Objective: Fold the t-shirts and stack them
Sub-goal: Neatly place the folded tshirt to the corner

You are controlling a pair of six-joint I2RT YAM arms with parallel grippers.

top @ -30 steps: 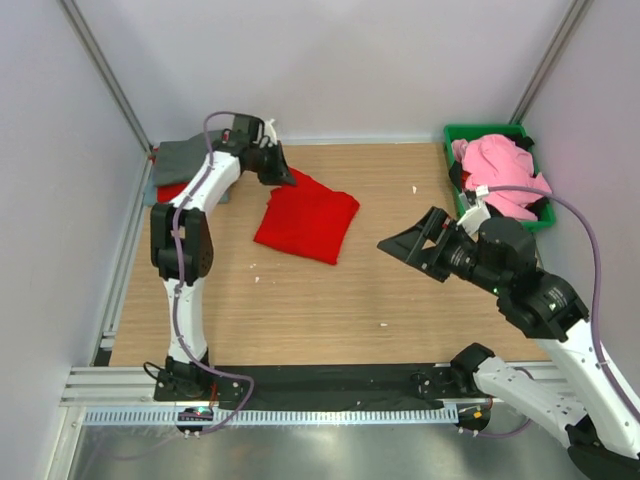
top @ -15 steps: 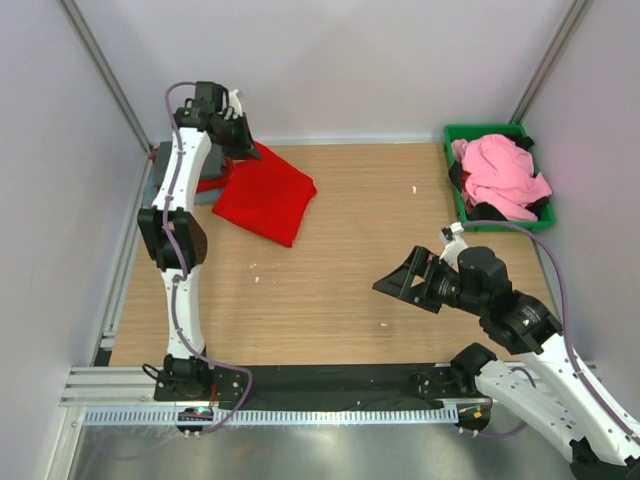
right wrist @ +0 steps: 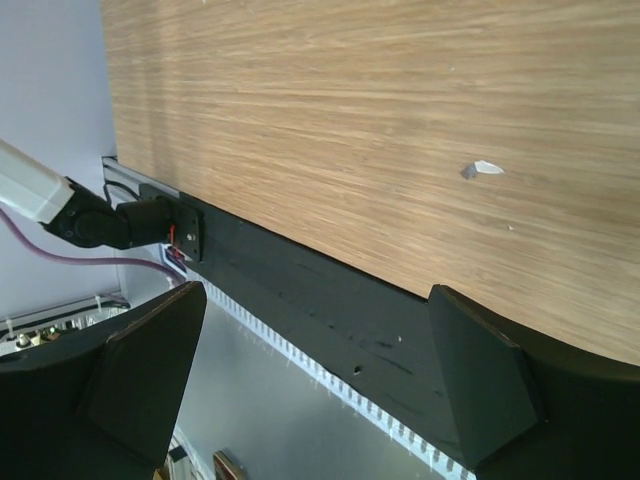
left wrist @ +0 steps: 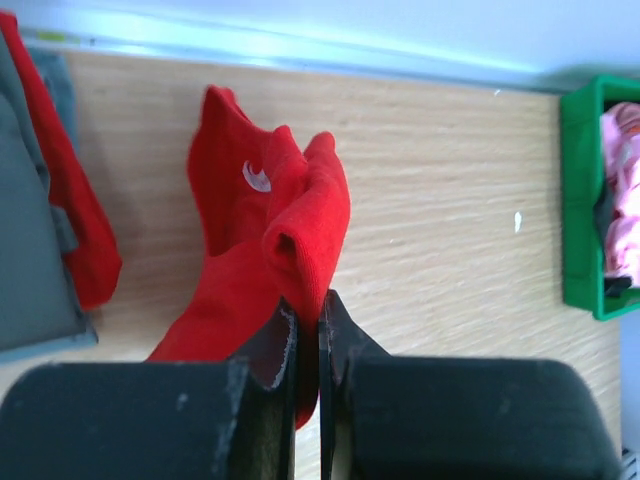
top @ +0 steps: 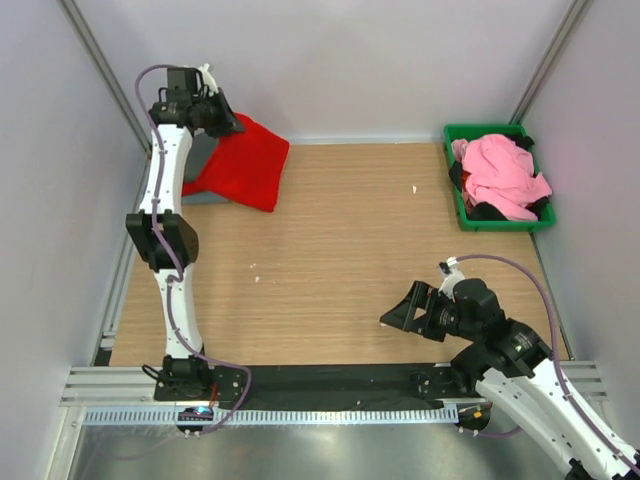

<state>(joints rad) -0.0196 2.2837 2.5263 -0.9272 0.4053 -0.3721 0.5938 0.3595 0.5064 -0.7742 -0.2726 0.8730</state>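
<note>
Top external view, nearest part: the right gripper (top: 400, 312) is seen low over the near right of the wooden table (top: 330, 250), close to the black strip along the table's front edge. In the right wrist view its two black fingers (right wrist: 150, 370) are spread wide apart, and only wood and that strip are seen between them, so nothing is held.

Further in, a few small white scraps (top: 255, 270) are scattered on the bare wood.

At the far left, the left gripper (top: 225, 122) is raised near the back wall. In the left wrist view its jaws are pressed almost together on a bunched fold of the large bright red t-shirt (left wrist: 290, 220). The shirt is lifted at that fold, and the rest of it is draped down onto the far left of the table. A small white mark is shown on the cloth.

Just beside it, in the far left corner, a pile is seen, with a grey shirt (left wrist: 25, 200) lying over another red shirt (left wrist: 85, 230).

At the far right corner a green bin (top: 480, 130) is placed against the wall, and a pink shirt (top: 500, 170) is heaped in it over something dark (top: 482, 211).
</note>
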